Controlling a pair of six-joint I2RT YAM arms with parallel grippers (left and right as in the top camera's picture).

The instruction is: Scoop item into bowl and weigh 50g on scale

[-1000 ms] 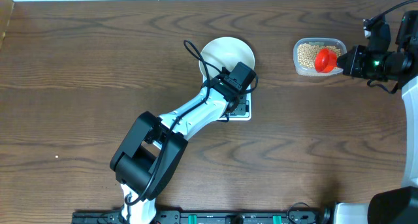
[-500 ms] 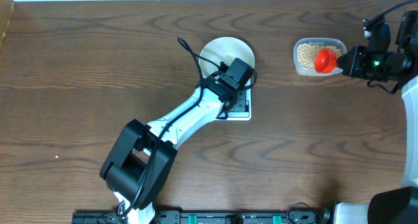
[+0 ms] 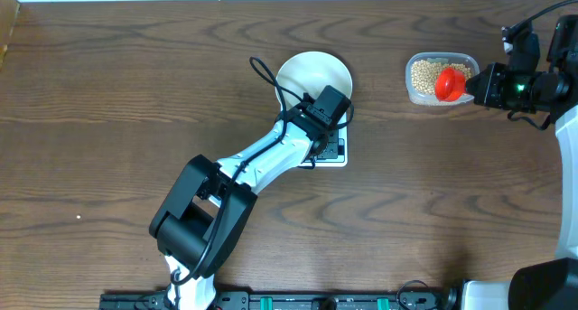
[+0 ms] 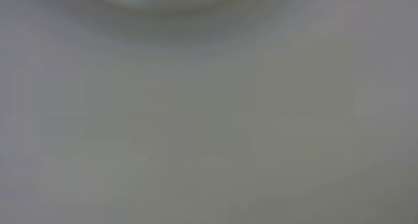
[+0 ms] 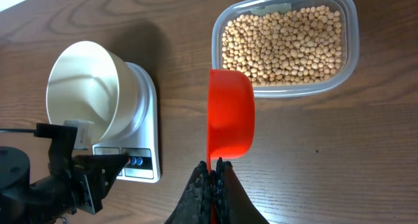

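Observation:
The white bowl stands empty on the white scale; both also show in the right wrist view, bowl and scale. My left gripper hangs over the scale's front edge. In the right wrist view its black tip looks shut and points at the scale's round buttons. The left wrist view is a blurred grey-white surface. My right gripper is shut on the handle of a red scoop, held beside a clear tub of tan beans.
The clear tub sits at the back right of the brown wooden table. A black cable loops from the left wrist next to the bowl. Black rails run along the table's front edge.
The left arm's elbow swung left and then back, while its gripper stayed over the scale's front edge. The right arm and the red scoop have not moved.

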